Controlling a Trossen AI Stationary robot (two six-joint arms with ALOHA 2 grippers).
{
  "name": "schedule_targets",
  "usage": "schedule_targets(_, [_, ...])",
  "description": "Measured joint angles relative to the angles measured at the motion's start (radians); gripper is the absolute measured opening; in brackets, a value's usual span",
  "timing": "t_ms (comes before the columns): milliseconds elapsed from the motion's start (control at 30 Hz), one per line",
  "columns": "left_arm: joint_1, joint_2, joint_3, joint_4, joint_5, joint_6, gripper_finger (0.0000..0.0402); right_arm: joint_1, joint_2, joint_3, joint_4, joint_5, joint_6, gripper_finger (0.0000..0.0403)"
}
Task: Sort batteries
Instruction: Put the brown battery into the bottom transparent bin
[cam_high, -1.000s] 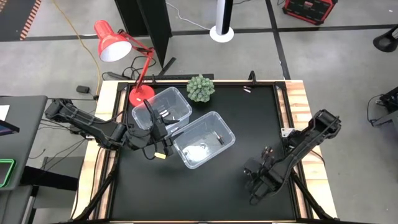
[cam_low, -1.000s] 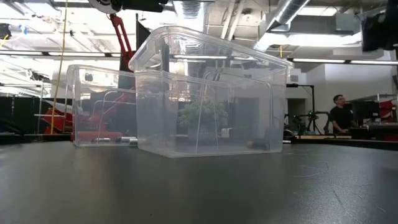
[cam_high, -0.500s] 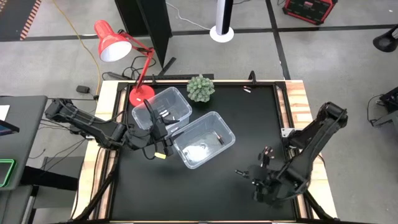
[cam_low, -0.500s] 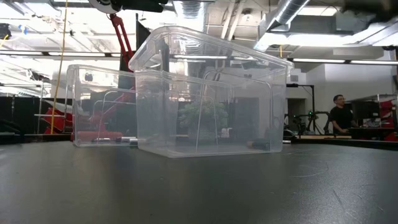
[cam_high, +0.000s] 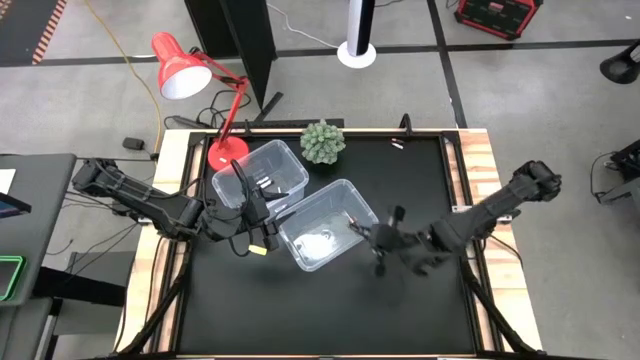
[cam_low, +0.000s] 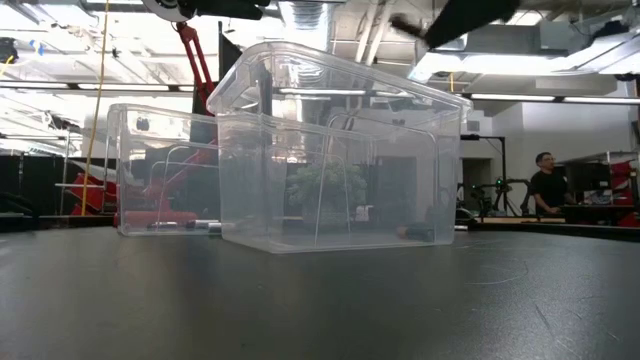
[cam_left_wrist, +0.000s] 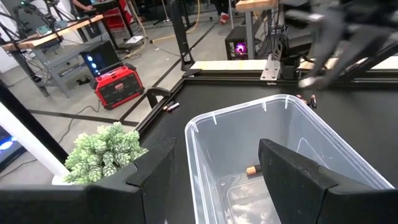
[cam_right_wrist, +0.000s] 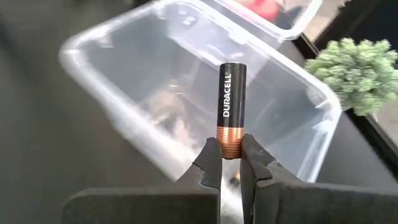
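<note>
Right wrist view shows the right gripper (cam_right_wrist: 230, 155) clamped on a dark copper-ended battery (cam_right_wrist: 230, 109), upright just beside the nearer clear bin (cam_right_wrist: 186, 93), so the carry step looks underway and next calls for release over that bin.

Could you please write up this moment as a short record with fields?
right gripper: jaws shut on a battery by its copper end, beside the near bin
left gripper: jaws open, holding nothing, at the near bin's other side
near bin contents: one battery visible
far bin: by the plant and lamp
</note>
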Motion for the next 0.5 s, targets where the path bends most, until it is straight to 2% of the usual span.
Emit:
schedule_targets(100, [0.0,0.0,0.0,0.0,0.0,-0.004,0.0219,-0.089,0.003,0.0,0.01,-0.053,-0.045,0.0029])
schedule_targets(200, [0.0,0.0,0.0,0.0,0.0,-0.004,0.0219,-0.143,0.003,0.0,0.008,-0.063,-0.057,0.0051])
schedule_targets(300, [0.0,0.0,0.0,0.0,0.0,-0.001,0.0219,-0.172,0.002,0.0,0.007,-0.066,-0.065,0.0091])
schedule_targets(500, [0.0,0.0,0.0,0.0,0.0,0.006,0.0219,-0.185,0.001,0.0,0.004,-0.082,-0.065,0.0195])
